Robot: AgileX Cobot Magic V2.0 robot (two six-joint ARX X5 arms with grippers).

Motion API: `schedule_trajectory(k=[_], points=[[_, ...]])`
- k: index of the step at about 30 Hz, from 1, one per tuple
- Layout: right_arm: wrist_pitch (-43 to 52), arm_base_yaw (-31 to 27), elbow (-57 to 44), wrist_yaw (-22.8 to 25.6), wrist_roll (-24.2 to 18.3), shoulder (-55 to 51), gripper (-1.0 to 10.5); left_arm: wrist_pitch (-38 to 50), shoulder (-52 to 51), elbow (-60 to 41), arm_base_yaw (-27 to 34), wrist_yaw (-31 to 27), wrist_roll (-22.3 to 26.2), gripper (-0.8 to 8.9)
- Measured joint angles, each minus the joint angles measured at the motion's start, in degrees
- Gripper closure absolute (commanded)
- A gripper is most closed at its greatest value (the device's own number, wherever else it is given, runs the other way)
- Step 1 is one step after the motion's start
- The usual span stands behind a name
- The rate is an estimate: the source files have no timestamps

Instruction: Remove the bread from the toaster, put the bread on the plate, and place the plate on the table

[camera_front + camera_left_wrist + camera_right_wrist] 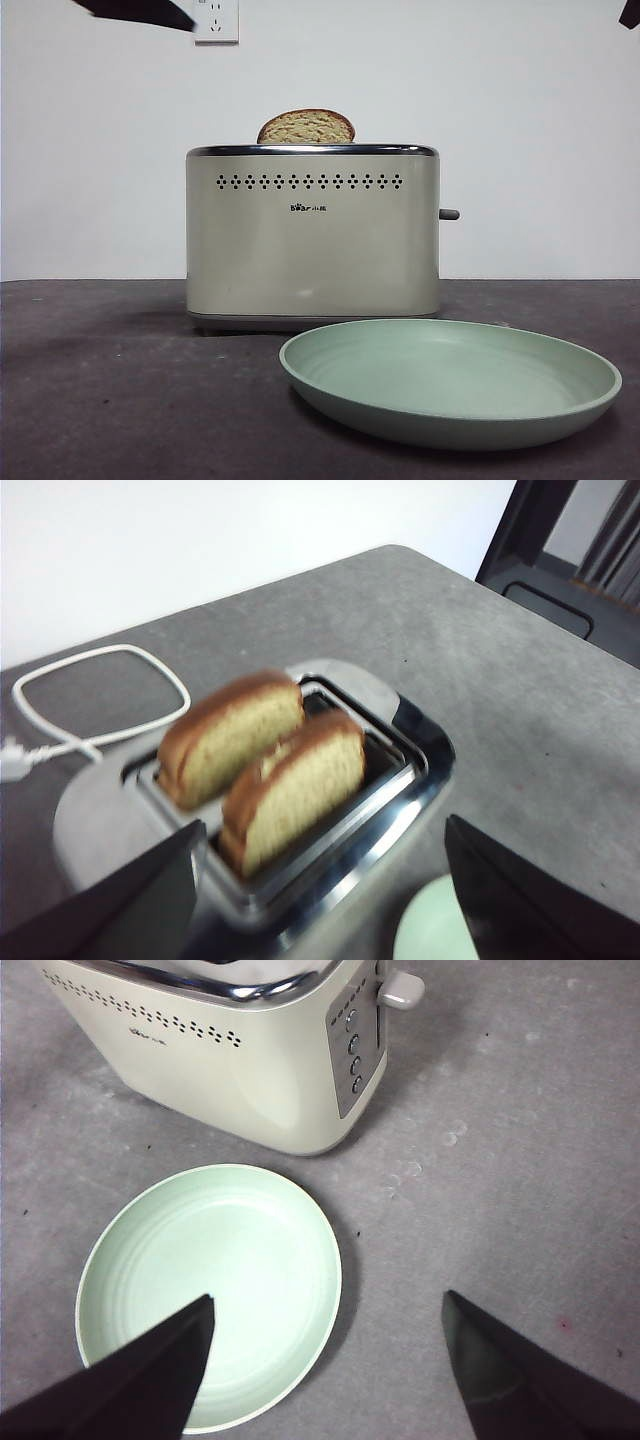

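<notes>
In the front view I found nothing done: the bread (306,127) stood in the toaster (312,238), the plate (450,380) empty on the table (110,390) just before the toaster. In the left wrist view my left gripper (325,880), jaws spread, hung above the toaster holding nothing. In the right wrist view my right gripper (330,1360), likewise spread and empty, hung over the plate beside the toaster.
</notes>
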Motion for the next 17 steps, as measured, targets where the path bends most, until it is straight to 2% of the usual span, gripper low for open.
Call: schedule_trajectory(k=[9, 17], points=[[-0.3, 0.0, 0.0, 0.2, 0.0, 0.0, 5.8, 0.0, 14.4, 10.2, -3.0, -0.3, 4.3, 4.22], [-0.3, 0.0, 0.0, 0.2, 0.0, 0.0, 5.8, 0.2, 19.3, 11.3, -6.0, -6.2, 10.3, 4.22]])
